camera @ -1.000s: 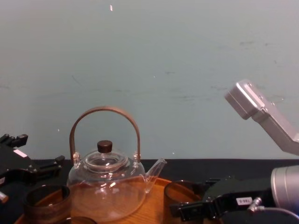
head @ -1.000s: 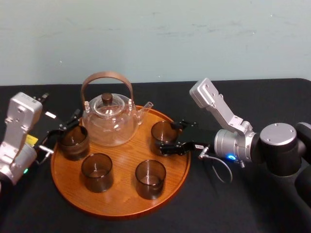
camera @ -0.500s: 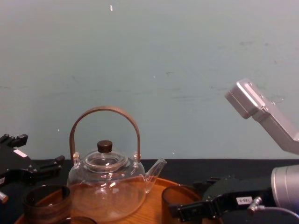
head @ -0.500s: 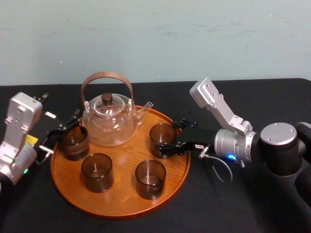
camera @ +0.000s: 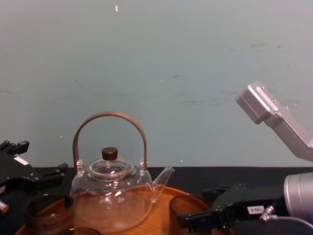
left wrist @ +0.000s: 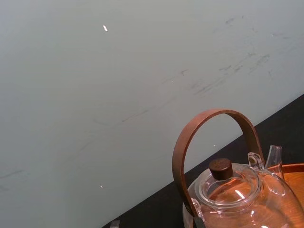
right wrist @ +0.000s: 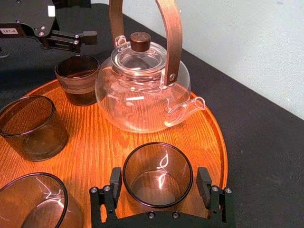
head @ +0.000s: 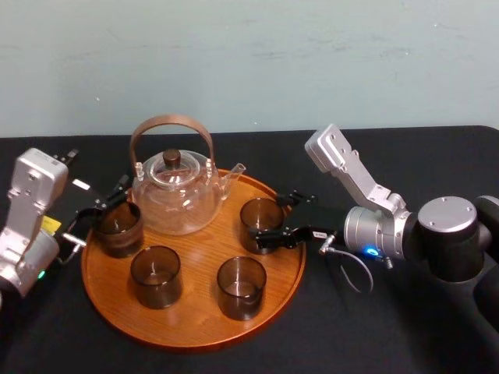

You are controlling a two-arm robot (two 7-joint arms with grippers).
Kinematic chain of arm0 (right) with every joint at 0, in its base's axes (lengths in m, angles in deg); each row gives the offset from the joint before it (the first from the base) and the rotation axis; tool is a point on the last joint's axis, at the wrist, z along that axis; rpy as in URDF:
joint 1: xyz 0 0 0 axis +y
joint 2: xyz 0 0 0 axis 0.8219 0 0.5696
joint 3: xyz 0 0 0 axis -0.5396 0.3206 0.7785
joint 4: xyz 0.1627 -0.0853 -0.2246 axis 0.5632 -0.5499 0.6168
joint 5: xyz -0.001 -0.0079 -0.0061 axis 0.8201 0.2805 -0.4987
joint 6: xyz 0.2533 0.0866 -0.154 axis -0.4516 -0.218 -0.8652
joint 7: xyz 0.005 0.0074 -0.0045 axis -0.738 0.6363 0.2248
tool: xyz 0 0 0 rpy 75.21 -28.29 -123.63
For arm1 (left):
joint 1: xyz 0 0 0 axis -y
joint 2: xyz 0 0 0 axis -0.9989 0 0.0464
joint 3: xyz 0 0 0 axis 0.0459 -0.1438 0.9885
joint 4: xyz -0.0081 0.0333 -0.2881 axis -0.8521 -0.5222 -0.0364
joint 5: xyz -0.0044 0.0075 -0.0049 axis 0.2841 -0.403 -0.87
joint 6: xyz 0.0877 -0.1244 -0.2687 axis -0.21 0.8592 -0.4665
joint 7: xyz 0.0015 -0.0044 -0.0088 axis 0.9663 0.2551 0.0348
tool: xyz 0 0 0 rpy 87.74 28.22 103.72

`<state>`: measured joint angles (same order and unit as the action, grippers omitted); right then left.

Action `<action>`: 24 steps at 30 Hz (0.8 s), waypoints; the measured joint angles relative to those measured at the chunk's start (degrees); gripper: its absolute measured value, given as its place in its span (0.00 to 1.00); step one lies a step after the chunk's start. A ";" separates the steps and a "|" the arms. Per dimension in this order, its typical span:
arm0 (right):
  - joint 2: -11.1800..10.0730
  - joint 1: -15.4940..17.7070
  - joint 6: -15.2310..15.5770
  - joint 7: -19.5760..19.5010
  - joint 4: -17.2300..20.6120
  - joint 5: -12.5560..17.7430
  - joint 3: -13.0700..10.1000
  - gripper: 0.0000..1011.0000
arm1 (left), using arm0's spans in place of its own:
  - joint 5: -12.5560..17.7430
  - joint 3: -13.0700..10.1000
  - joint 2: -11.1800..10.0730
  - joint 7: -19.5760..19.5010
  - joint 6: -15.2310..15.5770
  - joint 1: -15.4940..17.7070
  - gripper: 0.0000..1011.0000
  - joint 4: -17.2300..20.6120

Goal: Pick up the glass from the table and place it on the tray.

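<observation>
The empty glass (head: 260, 218) stands on the tray (head: 195, 269), straddled by right end effector (head: 266, 220).

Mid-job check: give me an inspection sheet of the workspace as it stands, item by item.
Surface: table under flat black cloth.
Job's things: glass upright on the tray, at its right side.
Clutter: clear teapot and three other glasses, all on the tray.
Grippers: right gripper open, fingers either side of the glass with a gap showing; left gripper at the tray's left edge by the leftmost glass.
Cables: thin cable loops from the right wrist over the cloth.
Surroundings: pale scuffed wall behind the table; nothing else seen.
</observation>
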<state>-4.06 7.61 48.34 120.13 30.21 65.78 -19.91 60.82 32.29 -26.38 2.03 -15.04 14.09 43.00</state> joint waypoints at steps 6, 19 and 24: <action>-1.02 0.68 -0.07 1.25 1.14 1.03 -0.63 0.99 | 0.00 0.00 0.00 0.00 0.00 0.00 0.99 0.00; -6.49 5.54 0.62 1.10 7.93 4.70 -3.71 0.99 | 0.00 0.00 0.00 0.00 0.00 0.00 0.99 0.00; -8.78 8.24 0.82 -0.14 11.23 6.52 -5.63 0.99 | 0.00 0.00 0.00 0.00 0.00 0.00 0.99 0.00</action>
<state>-12.84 15.86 49.16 119.99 41.44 72.31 -25.54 60.82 32.29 -26.37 2.03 -15.04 14.09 42.99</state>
